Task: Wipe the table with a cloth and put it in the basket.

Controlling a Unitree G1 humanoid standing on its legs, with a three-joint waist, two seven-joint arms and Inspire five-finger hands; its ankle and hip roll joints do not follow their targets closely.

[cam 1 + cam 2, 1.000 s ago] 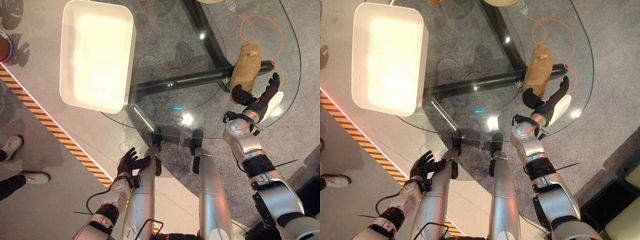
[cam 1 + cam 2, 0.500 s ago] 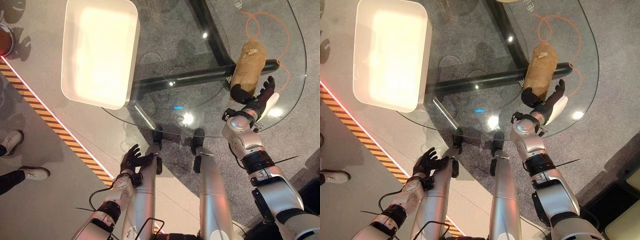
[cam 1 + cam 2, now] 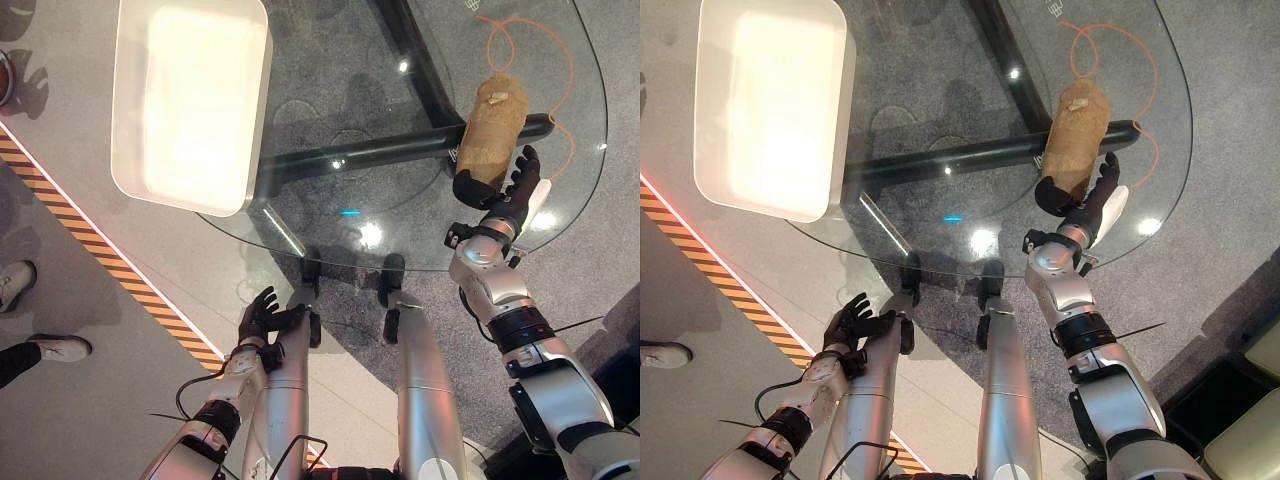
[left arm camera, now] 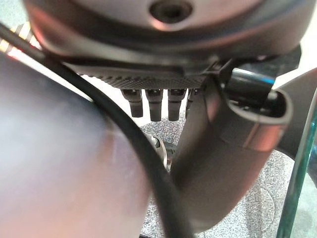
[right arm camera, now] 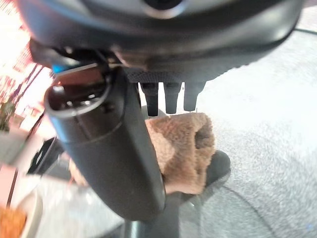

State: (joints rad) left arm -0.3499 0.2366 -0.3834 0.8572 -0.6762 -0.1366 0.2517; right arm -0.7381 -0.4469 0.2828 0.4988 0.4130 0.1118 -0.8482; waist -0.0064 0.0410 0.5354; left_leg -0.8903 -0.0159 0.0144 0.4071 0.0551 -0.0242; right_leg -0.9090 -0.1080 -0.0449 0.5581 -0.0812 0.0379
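The right hand (image 3: 500,190), spread wide, sits at the near end of the brown cloth (image 3: 489,121) on the glass counter (image 3: 330,120), possibly touching it; the white basket (image 3: 190,100) lies well away.

An orange cord (image 3: 556,60) loops on top of the glass. A black-and-orange striped floor strip (image 3: 120,275) runs diagonally at left, where a person's white shoes (image 3: 58,347) stand on the grey floor.
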